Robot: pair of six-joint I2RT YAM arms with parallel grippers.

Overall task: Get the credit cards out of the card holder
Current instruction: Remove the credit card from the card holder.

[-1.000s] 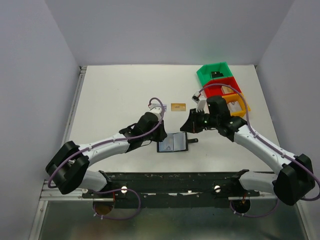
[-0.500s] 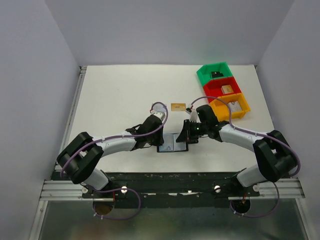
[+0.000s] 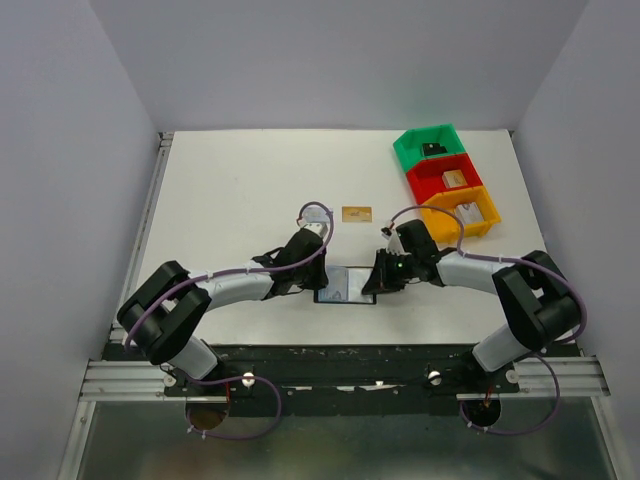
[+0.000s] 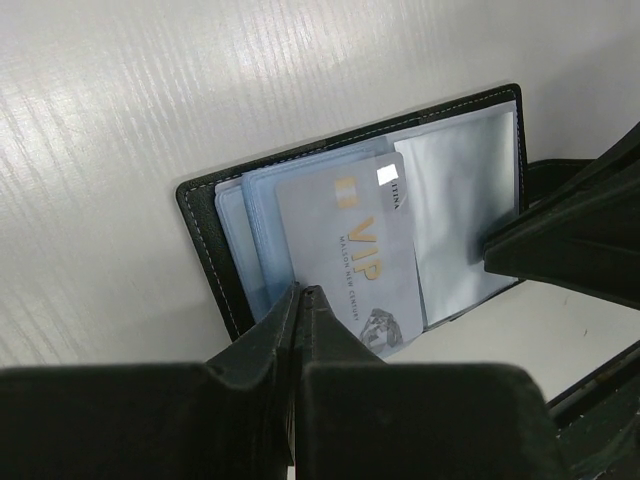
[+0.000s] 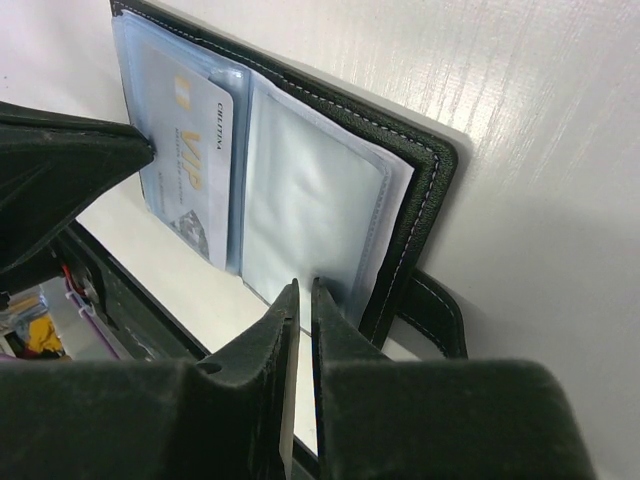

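The white surface [image 3: 250, 180] carries everything you are working with. Well beyond your right hand [image 5: 303, 290], toward its outer side, three plastic bins stand in a touching row: the green bin [image 3: 410, 150] farthest, then the red bin [image 3: 425, 178], then the orange bin [image 3: 483, 205] nearest you.

Between your two hands the black card holder [image 3: 347, 285] lies open and flat on the surface, pockets facing up.

Your left hand [image 4: 300, 300] is clenched, its fingers pressed together on the near edge of a silver-grey VIP card [image 4: 350, 260]. That card lies slanted across the blue-grey pockets of the half on your left hand's side.

Your right hand has its fingers drawn nearly together, with only a thin slit between them. The tips are down at the near edge of the clear sleeve [image 5: 310, 210] on the other half. You cannot tell whether they pinch anything there. Just outside that hand the strap tab [image 5: 435, 310] sticks out from the holder's edge.

A gold-orange card [image 3: 357, 214] lies on the surface just beyond both hands, apart from the holder.
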